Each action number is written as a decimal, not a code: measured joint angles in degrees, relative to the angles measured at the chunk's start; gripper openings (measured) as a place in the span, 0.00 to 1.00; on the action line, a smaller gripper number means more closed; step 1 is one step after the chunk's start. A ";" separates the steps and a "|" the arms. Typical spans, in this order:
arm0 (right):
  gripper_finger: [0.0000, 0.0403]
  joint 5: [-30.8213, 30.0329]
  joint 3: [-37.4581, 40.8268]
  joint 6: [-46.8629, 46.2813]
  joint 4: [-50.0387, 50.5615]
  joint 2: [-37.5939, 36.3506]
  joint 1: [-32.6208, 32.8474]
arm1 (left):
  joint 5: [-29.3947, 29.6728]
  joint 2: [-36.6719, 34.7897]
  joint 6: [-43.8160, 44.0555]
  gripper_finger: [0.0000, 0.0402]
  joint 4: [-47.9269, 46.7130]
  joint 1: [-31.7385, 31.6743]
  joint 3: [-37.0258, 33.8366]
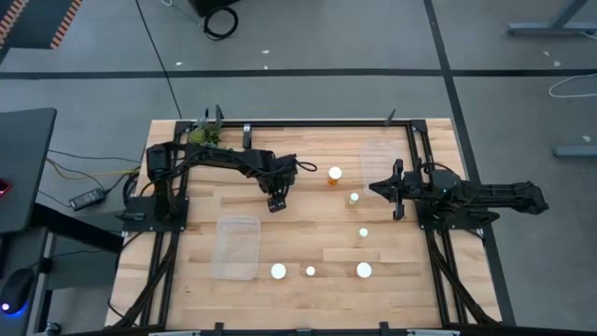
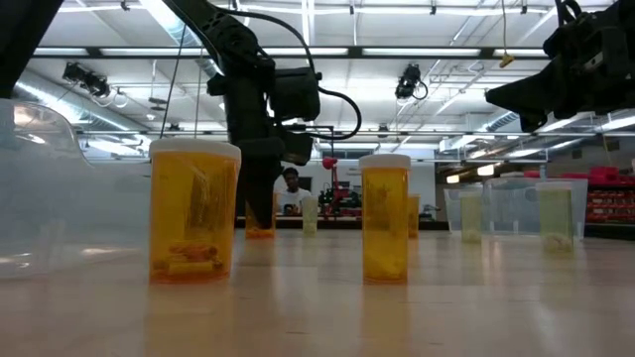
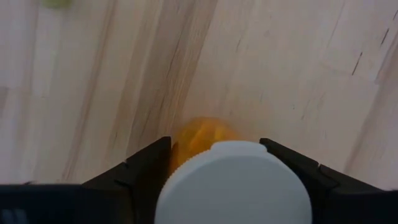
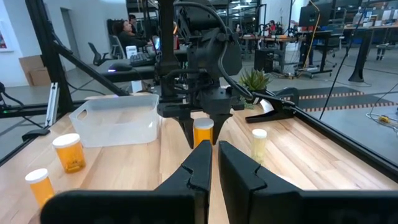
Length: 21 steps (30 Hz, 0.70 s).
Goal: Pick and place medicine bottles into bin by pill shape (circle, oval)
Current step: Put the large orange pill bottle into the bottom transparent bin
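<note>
My left gripper (image 1: 276, 198) points down over the middle of the table, closing on an amber medicine bottle (image 4: 203, 132) with a white cap (image 3: 231, 180). In the high view the gripper hides that bottle. Other medicine bottles stand upright on their bases: one (image 1: 335, 175) to the right of my left gripper, one (image 1: 354, 198) and one (image 1: 364, 232) further right, and three near the front edge (image 1: 278, 272) (image 1: 311, 272) (image 1: 364, 271). My right gripper (image 1: 378, 189) waits shut and level at the table's right, touching nothing. My left gripper has the bottle between its two fingers, one finger (image 3: 149, 171) on each side at the cap's rim (image 3: 169, 186). The fingers come from above, pointing steeply down. The bottle stands upright with its base on the table (image 4: 203, 144).
A clear bin (image 1: 236, 247) lies toward the front left and a second clear bin (image 1: 382, 159) at the far right. A small green plant (image 1: 207, 135) sits at the far left corner. A black frame (image 1: 317, 122) edges the table. A person (image 2: 291, 188) sits in the room beyond.
</note>
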State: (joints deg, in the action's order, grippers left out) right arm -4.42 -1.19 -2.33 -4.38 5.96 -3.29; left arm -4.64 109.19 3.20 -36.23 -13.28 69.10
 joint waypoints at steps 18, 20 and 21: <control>0.09 0.00 0.00 0.01 0.02 0.00 0.00 | 0.96 -0.04 0.13 0.49 -0.02 0.04 -0.02; 0.09 0.02 0.00 0.00 0.02 0.00 0.00 | 0.97 -0.04 0.13 0.49 -0.02 0.02 -0.02; 0.09 0.00 0.00 0.02 0.02 0.00 0.00 | 0.98 -0.09 0.13 0.49 -0.02 0.02 -0.04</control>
State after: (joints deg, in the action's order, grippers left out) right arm -4.43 -1.19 -2.31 -4.36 5.96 -3.29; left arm -3.66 109.10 3.33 -36.25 -13.26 69.06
